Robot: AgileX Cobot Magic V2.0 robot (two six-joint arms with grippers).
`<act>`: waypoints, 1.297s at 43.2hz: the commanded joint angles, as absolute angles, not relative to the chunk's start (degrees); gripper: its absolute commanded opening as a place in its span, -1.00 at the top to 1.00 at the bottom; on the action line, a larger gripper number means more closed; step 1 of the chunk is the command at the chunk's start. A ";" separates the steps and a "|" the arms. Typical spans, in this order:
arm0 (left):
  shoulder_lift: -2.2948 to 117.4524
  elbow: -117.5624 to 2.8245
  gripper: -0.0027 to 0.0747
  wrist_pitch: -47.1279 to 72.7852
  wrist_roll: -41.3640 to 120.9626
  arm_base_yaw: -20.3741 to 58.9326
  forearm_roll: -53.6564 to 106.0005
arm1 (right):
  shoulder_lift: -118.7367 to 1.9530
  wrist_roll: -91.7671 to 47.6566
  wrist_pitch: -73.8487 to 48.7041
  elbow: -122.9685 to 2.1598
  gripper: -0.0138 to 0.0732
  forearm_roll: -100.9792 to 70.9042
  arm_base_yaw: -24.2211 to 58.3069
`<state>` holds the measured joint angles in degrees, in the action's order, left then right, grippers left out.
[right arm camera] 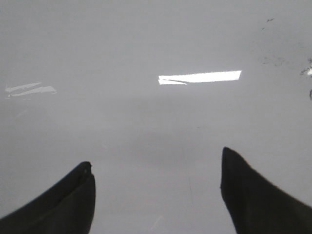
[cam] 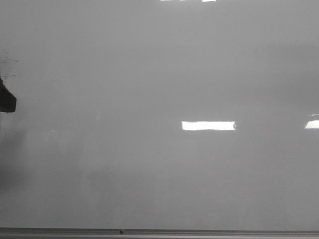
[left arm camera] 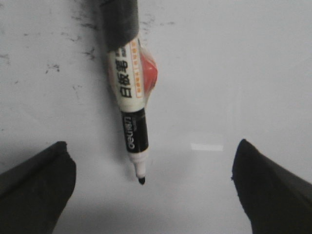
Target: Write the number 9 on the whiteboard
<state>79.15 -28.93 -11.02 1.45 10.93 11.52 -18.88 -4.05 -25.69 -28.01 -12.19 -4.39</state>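
One whiteboard point(cam: 159, 74) — one marker point(left arm camera: 129, 92) — two pincers.

In the left wrist view a marker point(left arm camera: 131, 112) lies along the 12-to-6 o'clock line, its bare dark tip point(left arm camera: 142, 180) at 6 o'clock. Its body is white with printed signs, then a black band with white letters. A red-orange round part point(left arm camera: 150, 73) shows just behind it, at its 3 o'clock side. Dark smudges point(left arm camera: 83, 36) lie at 10 o'clock from the marker.

In the front view a bright light patch point(cam: 208, 125) sits at 3 o'clock from the centre, a second patch point(cam: 312, 124) at the 3 o'clock edge. A small dark dot point(cam: 121, 231) is at 6 o'clock.
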 commanded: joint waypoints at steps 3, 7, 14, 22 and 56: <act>84.05 -32.90 -0.69 -19.25 1.34 10.93 12.09 | -19.78 -4.26 -21.61 -30.12 -0.61 -12.47 -4.34; 86.04 -33.27 -0.65 -22.34 1.34 10.93 11.98 | -19.78 -4.26 -21.61 -30.12 -0.61 -12.47 -4.34; 87.43 -33.27 -0.27 -24.98 1.34 10.93 11.98 | -19.78 -4.26 -21.61 -30.12 -0.61 -12.47 -4.34; 88.34 -33.27 0.34 -26.15 1.34 10.93 11.98 | -19.78 -4.26 -21.43 -30.12 -0.61 -12.47 -4.29; 75.77 -50.55 0.91 36.55 16.32 17.18 15.16 | -32.70 -13.57 -37.59 -41.67 -0.61 -18.33 -1.21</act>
<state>78.60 -45.46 29.72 10.22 14.38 12.09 -28.38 -8.78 -37.47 -37.06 -14.60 -2.78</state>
